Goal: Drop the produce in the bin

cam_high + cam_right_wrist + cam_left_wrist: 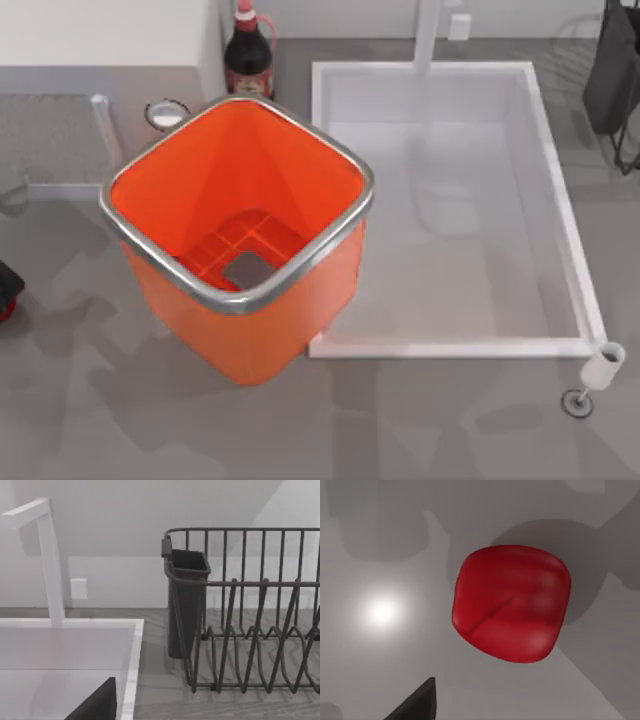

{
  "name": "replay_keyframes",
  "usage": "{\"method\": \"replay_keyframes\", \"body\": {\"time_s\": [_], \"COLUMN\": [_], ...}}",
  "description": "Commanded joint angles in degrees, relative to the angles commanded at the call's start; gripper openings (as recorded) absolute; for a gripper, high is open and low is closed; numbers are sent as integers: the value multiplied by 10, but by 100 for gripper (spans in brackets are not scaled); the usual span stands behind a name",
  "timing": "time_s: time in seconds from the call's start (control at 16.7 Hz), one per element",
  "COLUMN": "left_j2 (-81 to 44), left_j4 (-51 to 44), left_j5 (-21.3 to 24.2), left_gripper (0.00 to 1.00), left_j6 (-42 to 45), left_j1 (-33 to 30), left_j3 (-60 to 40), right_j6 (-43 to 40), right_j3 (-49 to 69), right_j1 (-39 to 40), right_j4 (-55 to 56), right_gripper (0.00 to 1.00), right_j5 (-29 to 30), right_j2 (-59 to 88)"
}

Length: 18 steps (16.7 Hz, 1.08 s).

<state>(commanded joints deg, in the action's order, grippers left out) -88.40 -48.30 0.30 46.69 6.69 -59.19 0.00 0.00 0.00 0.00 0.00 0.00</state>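
Hovering over the produce on the counter
Left pincer's grip state: cannot tell; the bin stands beside the white sink.

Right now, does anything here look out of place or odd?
Mostly tidy. The orange bin stands upright beside the white sink's corner. The red produce lies on the grey counter under the left wrist camera, intact.

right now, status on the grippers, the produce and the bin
Left gripper at table's left edge, above the produce, which lies on the table. Right arm parked far right. Bin upright, nothing red inside. Nothing blocking.
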Motion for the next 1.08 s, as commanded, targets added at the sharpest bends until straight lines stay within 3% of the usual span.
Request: {"method": "replay_keyframes", "body": {"time_s": [0.42, 0.78, 1.08], "left_j2": [-159, -157, -138], "left_j4": [-80, -79, -37], "left_j5": [0, 0, 0], "left_gripper": [100, 100, 100], "left_j6": [90, 90, 92], "left_j1": [12, 9, 13], "left_j3": [-134, -132, -68], "right_j6": [0, 0, 0], "right_j3": [0, 0, 0], "right_j1": [0, 0, 0], "right_j4": [0, 0, 0], "right_gripper": [100, 100, 100], "right_j5": [0, 0, 0], "right_j2": [0, 0, 0]}}
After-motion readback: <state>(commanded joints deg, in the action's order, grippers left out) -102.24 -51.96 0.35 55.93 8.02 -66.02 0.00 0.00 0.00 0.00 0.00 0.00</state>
